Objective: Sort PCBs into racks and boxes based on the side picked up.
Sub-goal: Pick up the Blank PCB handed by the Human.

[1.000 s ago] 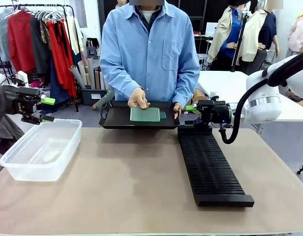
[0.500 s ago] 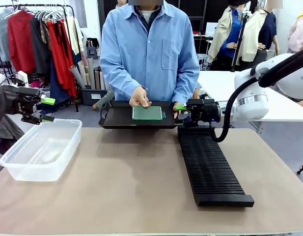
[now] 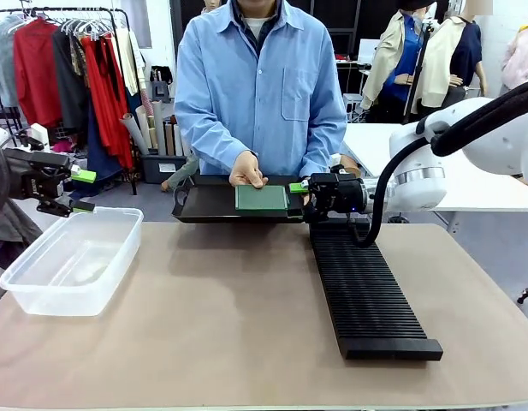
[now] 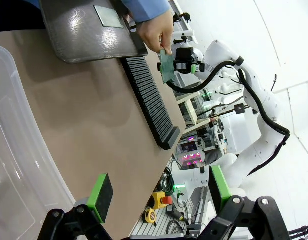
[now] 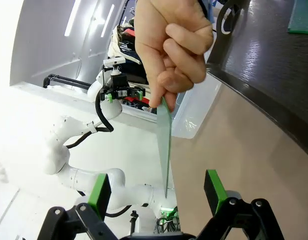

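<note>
Early stage by look of it: no boards seen in rack slots, none in clear box, so nothing sorted yet as far as shown. Handover underway at far side of table: PCB held upright on edge by person's hand over black tray, w/ R gripper right at its side edge. In R wrist view, same board seen edge-on betw green pads, gap on both sides, so R jaws wide open, not gripping anything. Second PCB lying flat in tray. L gripper hovering by far L end of box, jaws open too, nothing betw pads, well apart from handover. Left to do, prob: close R on board, take it off hand, then into rack slot or box dep on face picked up; can't tell which face counts here. Then same for tray board + any others. Main risk at this pt, imo: thin board slipping or tilting if grip closes off-centre while hand lets go
</note>
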### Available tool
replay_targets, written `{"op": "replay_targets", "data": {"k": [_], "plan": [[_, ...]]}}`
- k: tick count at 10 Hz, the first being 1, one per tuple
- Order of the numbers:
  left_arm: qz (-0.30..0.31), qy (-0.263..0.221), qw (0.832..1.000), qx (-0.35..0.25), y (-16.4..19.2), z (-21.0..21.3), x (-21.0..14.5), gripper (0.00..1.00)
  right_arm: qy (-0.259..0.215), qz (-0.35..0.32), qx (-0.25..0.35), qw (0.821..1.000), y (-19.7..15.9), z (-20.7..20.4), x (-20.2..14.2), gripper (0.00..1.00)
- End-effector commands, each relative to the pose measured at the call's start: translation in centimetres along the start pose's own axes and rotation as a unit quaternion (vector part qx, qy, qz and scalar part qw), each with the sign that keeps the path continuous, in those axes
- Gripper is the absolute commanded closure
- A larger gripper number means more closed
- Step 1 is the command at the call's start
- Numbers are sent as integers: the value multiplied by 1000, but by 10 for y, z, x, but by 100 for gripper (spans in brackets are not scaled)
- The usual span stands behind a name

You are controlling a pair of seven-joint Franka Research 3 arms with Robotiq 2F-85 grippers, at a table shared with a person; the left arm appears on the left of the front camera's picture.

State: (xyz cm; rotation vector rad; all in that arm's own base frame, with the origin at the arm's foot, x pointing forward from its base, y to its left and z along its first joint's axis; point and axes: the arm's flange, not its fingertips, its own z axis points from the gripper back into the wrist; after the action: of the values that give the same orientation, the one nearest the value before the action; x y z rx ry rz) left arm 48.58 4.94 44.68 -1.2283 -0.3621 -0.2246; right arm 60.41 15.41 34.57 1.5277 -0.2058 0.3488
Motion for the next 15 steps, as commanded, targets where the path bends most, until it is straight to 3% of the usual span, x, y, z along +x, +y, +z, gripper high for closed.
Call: {"op": "replay_targets", "data": {"k": [1, 6, 7, 11, 12, 15], "plan": [[6, -3, 1000, 1, -2, 1, 1, 0, -17, 13, 2, 1000, 2, -15, 15, 0], [6, -3, 1000, 1, -2, 1, 1, 0, -34, 15, -4, 999, 0, -23, 25, 0], [6, -3, 1000, 1, -2, 1, 1, 0, -34, 14, -4, 999, -1, -23, 24, 11], [6, -3, 1000, 1, -2, 1, 1, 0, -55, 2, -10, 998, -1, -23, 25, 91], [6, -3, 1000, 1, -2, 1, 1, 0, -68, -6, -8, 998, -2, -22, 27, 100], [6, -3, 1000, 1, -2, 1, 1, 0, -72, -17, -14, 997, -4, -23, 25, 100]]}}
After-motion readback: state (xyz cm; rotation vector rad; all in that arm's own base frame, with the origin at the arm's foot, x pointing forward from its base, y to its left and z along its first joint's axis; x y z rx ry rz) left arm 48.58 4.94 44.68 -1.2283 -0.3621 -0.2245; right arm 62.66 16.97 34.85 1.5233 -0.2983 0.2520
